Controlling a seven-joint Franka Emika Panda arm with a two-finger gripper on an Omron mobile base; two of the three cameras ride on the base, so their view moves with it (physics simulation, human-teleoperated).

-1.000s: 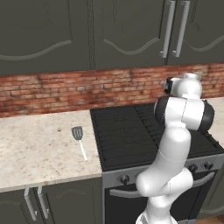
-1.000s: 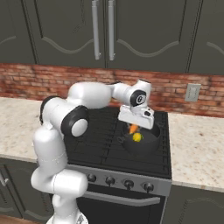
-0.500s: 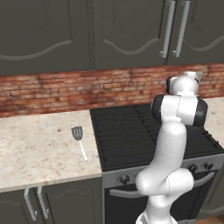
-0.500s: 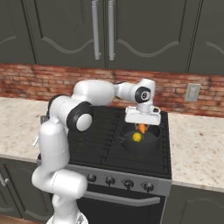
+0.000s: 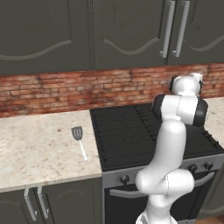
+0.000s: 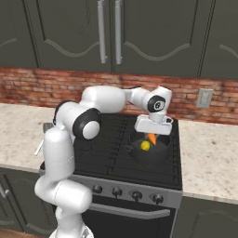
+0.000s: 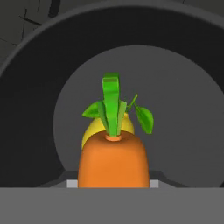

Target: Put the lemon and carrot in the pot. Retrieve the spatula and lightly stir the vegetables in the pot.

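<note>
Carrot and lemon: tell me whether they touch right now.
Cannot tell. In the hand view the carrot overlaps the lemon behind it; the right base view shows the carrot held close to the lemon in the pot, no clear gap.

An orange carrot (image 7: 113, 161), its green stem tuft pointing up in the frame, fills the lower centre of the view above the dark round pot (image 7: 39, 87). A yellow lemon (image 7: 94, 131) peeks out behind it, over the pot's grey floor.

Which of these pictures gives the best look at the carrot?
The hand view: the carrot fills the middle, green top up, over the pot, with the lemon behind. The right base view shows it only as a small orange speck under the claw. The left base view hides it behind the arm.
</note>
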